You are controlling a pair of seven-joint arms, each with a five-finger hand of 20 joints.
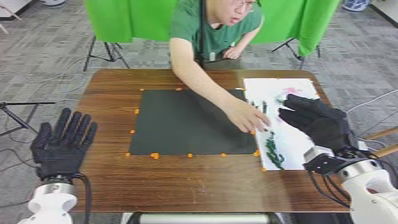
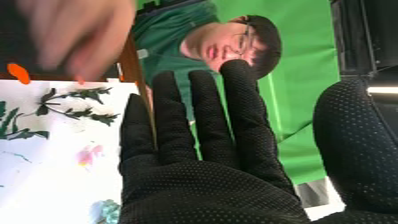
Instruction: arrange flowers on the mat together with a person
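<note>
The brown wooden table is being covered in its middle by a dark mat, and to the right of this a white sheet is being laid out lengthwise, its long axis running from the near side of the table to the far side. The right hand is being held over the right side of the sheet, its fingers straight and pointing toward the far left, its thumb spread away from them, and nothing is being gripped. The left hand is being kept at the table's left edge, palm and fingers open, the fingers pointing to the far side. A person's hand is being extended from the far side over the strip where mat and sheet meet, its fingers pointing toward the near side; whether anything is being gripped by it cannot be told. A long green stem is being supported by the near part of the sheet, its long axis running near to far, with the near end slanting slightly rightward; which end is the tip cannot be told. In the right wrist view, a leafy sprig is being displayed on the sheet with its leaves branching outward, and a small pink flower is being seen near it; the flower's facing cannot be told. The mat is being bordered by small orange pieces.
</note>
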